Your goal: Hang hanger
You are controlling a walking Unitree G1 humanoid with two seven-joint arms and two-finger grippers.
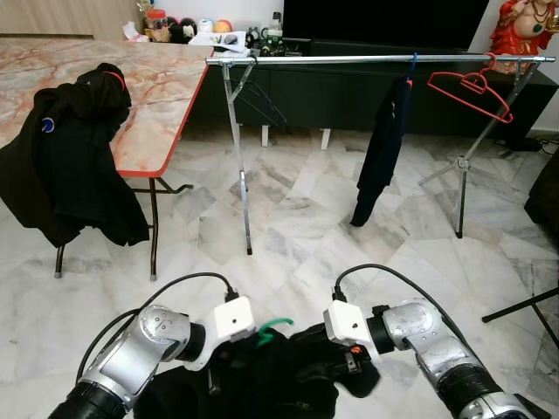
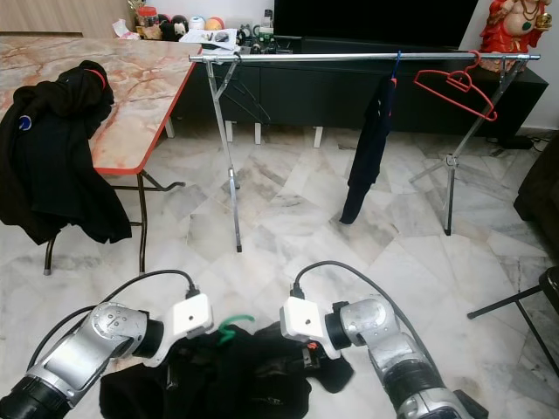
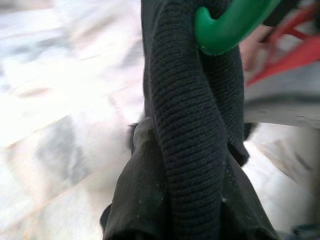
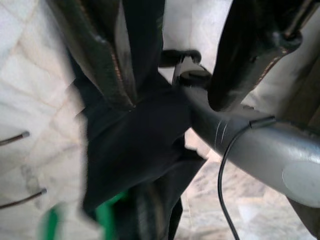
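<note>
Hanger (image 1: 272, 329), green, sits low between my two arms with a dark garment (image 1: 262, 380) draped on it, its hook poking up out of the cloth. My left tool (image 1: 212, 371) is pinching the cloth and my right tool (image 1: 354, 365) is spread open with nothing in it; in the left wrist view the green hook (image 3: 230, 25) curls right against a thick knitted collar. I judge I am at the carrying step: garment on the hanger, not yet at the rail. The clothes rail (image 1: 349, 59) stands well ahead across the marble floor, already bearing a dark garment (image 1: 380, 148) and an empty red hanger (image 1: 467, 92). Next I need to walk closer, lift the hook above the bar and drop it onto a bare stretch between those and the left upright. Beside me on the left, the table (image 1: 166, 87) has a black jacket (image 1: 70, 166) slung over its edge. No containers that I can make out close by
</note>
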